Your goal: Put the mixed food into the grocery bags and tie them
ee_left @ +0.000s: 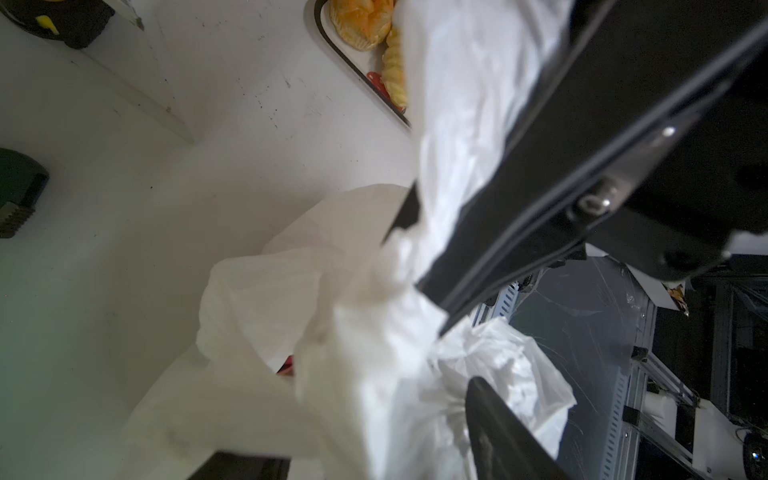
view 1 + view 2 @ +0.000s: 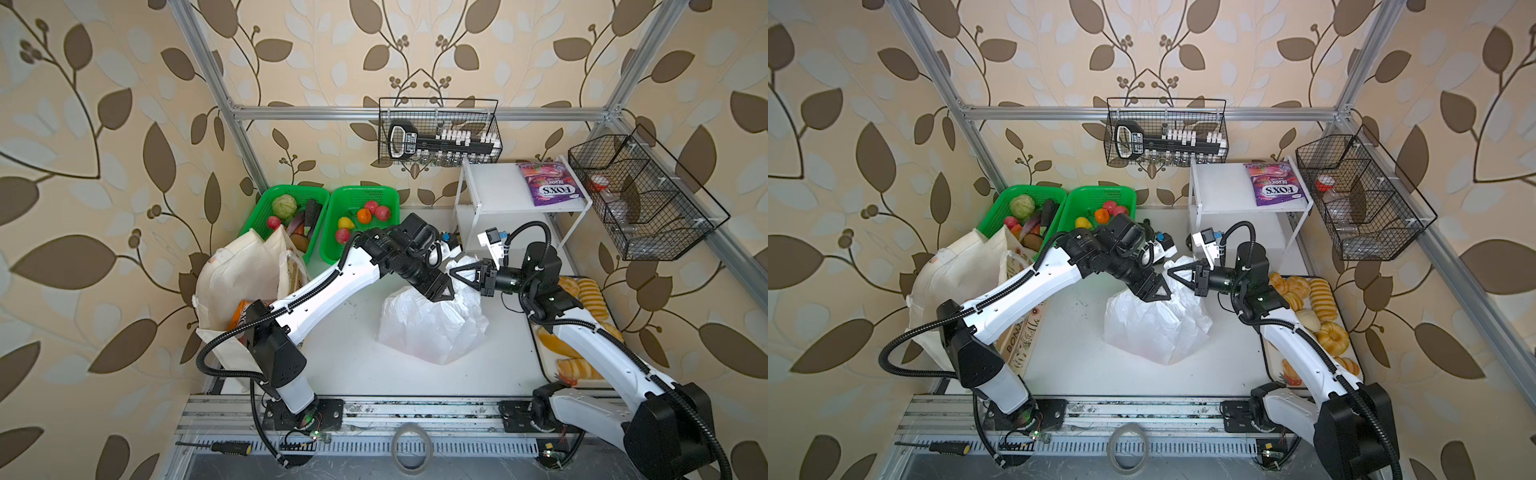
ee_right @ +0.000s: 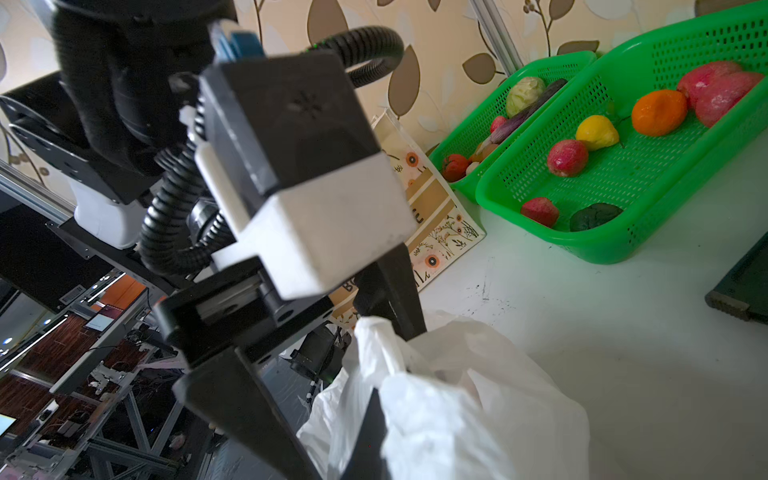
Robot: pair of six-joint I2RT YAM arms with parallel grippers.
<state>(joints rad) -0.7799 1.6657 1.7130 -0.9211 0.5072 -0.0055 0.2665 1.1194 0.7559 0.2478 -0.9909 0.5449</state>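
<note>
The right gripper [image 2: 455,273] was shut tight on the top of the white plastic bag [image 2: 428,328], the left gripper [image 2: 444,293] was held partly open just beside it (jaws apart by the crinkly top), and the bag was set in the middle of the white table [image 2: 345,365].

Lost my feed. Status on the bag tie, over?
Right gripper shut on white plastic bag near its top. Left gripper open, plastic between its jaws. Fruit in green basket unbagged. Nothing blocking.

White plastic bag [image 2: 428,328], green mesh baskets [image 2: 358,192], cream tote [image 2: 237,274], beige wallpaper [image 2: 124,137] with brown leaves.
</note>
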